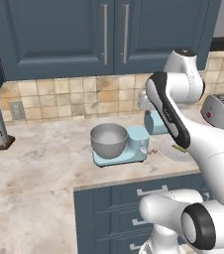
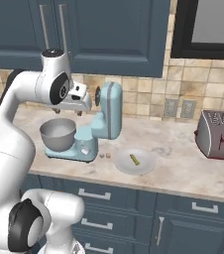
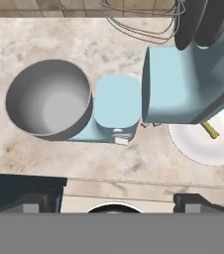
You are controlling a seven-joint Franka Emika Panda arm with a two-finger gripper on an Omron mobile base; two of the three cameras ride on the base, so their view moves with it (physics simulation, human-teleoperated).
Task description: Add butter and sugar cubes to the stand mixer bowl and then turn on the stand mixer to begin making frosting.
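- Counter: mottled beige stone with a straight front edge.
- Mixer: smooth light blue, head tilted up, flat base near the counter's front edge.
- Bowl: round, deep, brushed grey metal, on the mixer base; I see nothing inside.
- Plate: round, white, just beside the mixer, carrying the butter, a thin olive-yellow stick.
- Sugar cubes: tiny specks between base and plate.
- Gripper: jaws spread wide, holding nothing, above the mixer.

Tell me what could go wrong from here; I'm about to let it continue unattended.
The butter is a thin stick lying flat on the plate, so the open gripper may slip off it. The sugar cubes beside the mixer base are tiny and easily nudged away.
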